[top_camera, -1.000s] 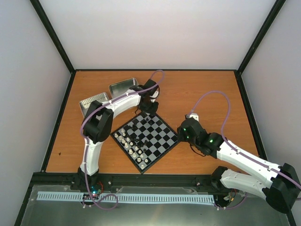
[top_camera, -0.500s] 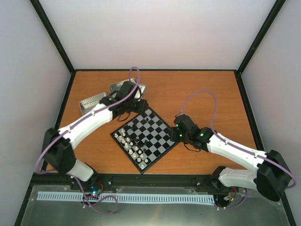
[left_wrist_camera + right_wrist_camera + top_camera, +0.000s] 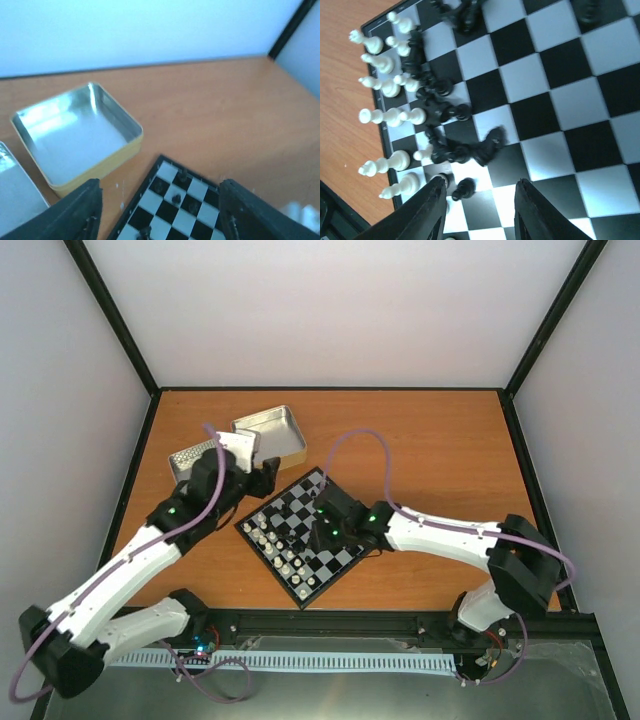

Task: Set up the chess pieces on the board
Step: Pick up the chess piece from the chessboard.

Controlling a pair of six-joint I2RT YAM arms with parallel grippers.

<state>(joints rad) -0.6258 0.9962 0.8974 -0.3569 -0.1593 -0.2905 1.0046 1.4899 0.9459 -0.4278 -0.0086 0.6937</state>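
Observation:
The board (image 3: pixel 345 512) lies turned like a diamond at mid table. White pieces (image 3: pixel 272 543) stand in rows along its near-left side, with black pieces (image 3: pixel 292 537) bunched beside them and a few more near the far corner. My left gripper (image 3: pixel 268 478) is open and empty, just off the board's far-left edge. In the left wrist view it (image 3: pixel 160 220) points toward the far corner (image 3: pixel 165 165), where black pieces (image 3: pixel 176 198) stand. My right gripper (image 3: pixel 325 530) is open and empty over the board's middle. In the right wrist view it (image 3: pixel 480 210) is above a black pawn (image 3: pixel 462 189), near lying black pieces (image 3: pixel 470 147) and white pieces (image 3: pixel 385 90).
Two silver tins sit at the back left: an open one (image 3: pixel 270 432), also seen in the left wrist view (image 3: pixel 75 135), and a flatter one (image 3: pixel 205 455) beside it. Black frame rails (image 3: pixel 330 618) border the table's near edge.
My left arm has swung back and left, from over the board's far corner to its far-left edge. My right arm has moved left from the board's right corner to over its middle.

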